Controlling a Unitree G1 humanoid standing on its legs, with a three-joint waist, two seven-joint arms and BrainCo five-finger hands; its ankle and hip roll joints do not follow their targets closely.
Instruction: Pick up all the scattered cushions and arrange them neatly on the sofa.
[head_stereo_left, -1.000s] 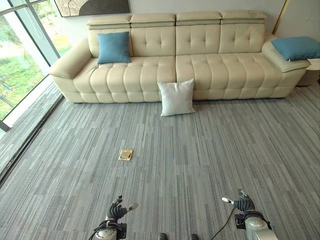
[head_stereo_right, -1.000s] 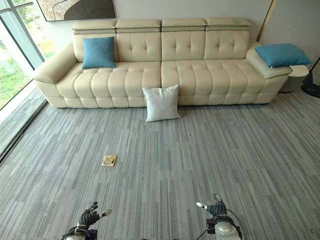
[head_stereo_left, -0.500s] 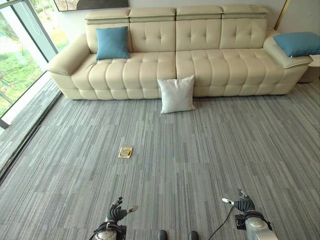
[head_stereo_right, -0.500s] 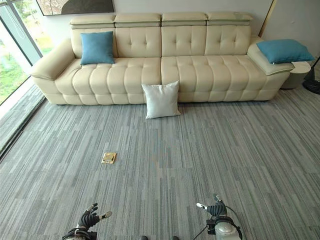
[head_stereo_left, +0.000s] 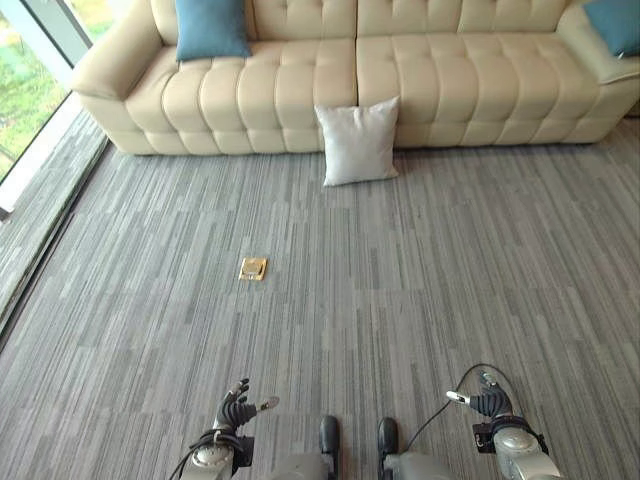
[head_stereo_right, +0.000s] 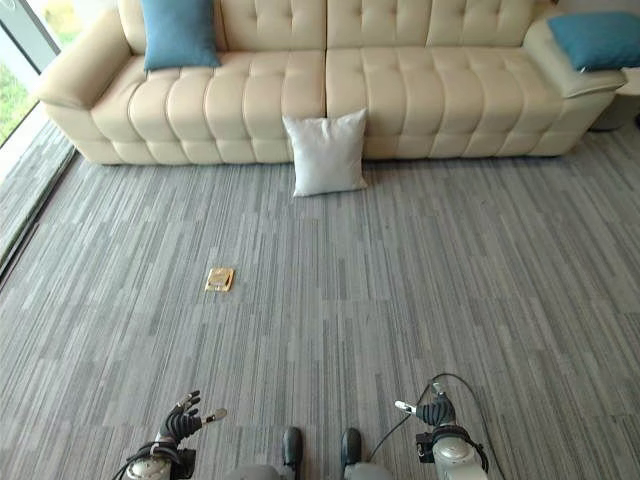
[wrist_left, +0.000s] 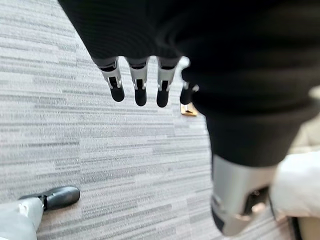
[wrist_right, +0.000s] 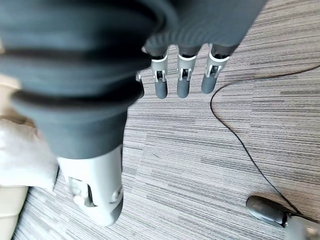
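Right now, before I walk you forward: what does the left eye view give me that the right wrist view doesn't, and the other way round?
Left eye view alone: one blue cushion on the sofa's left seat, another blue cushion on its right armrest, a small brass floor plate on the carpet, and the left hand.

Right wrist view alone: a close look at the right hand, fingers straight, holding nothing.

Both: the white cushion on the floor against the sofa front, and the striped grey carpet.

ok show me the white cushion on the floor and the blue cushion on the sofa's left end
white cushion (head_stereo_left: 358, 141), left eye view, middle of its face
blue cushion (head_stereo_right: 179, 32), right eye view, middle of its face
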